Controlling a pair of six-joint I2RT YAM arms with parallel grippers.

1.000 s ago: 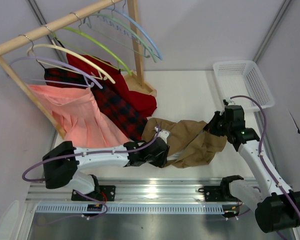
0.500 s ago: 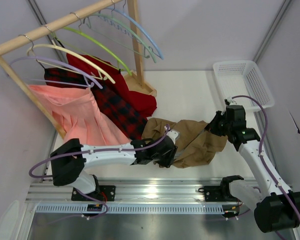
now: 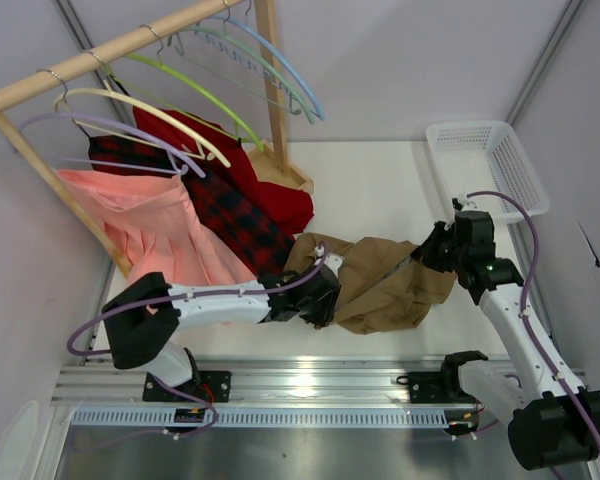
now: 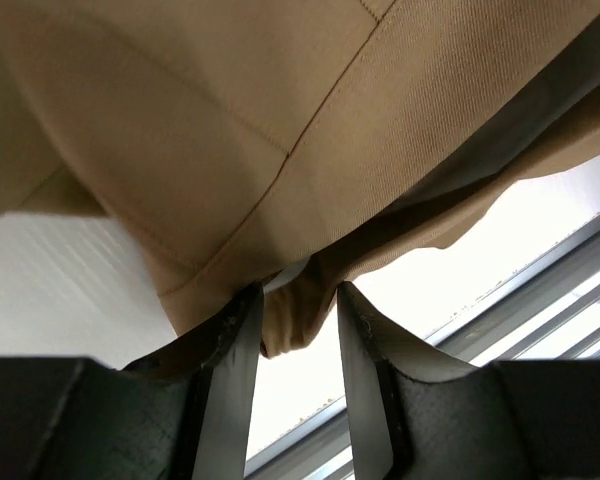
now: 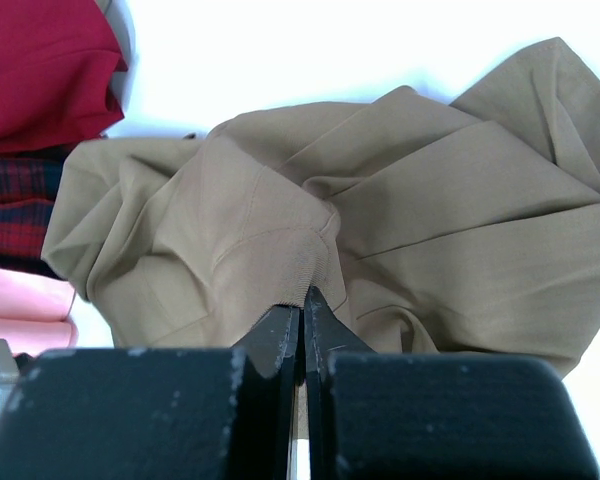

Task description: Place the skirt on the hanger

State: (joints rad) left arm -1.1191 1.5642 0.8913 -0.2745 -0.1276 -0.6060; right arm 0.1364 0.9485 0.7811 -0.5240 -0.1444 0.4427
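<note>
The tan skirt (image 3: 380,285) lies crumpled on the white table between my two arms. My left gripper (image 3: 325,285) is at its left near edge. In the left wrist view the skirt (image 4: 230,150) fills the top, and a small fold of its edge hangs between the fingers of the left gripper (image 4: 300,292), which stand apart. My right gripper (image 3: 428,258) is at the skirt's right side. The right wrist view shows the right gripper (image 5: 302,295) shut on a ribbed edge of the skirt (image 5: 430,220). The pale sage-green hanger (image 3: 242,47) hangs on the rack at the back.
A wooden rack (image 3: 110,50) at the back left carries several hangers, a pink skirt (image 3: 150,230), a plaid skirt (image 3: 230,215) and a red garment (image 3: 270,195). A white basket (image 3: 485,165) stands at the back right. A metal rail (image 3: 300,385) runs along the near edge.
My left gripper pushed right along the skirt's near edge, then drew back left, and its fingers have come a little closer together. The skirt's left part has shifted. The right gripper stays shut.
</note>
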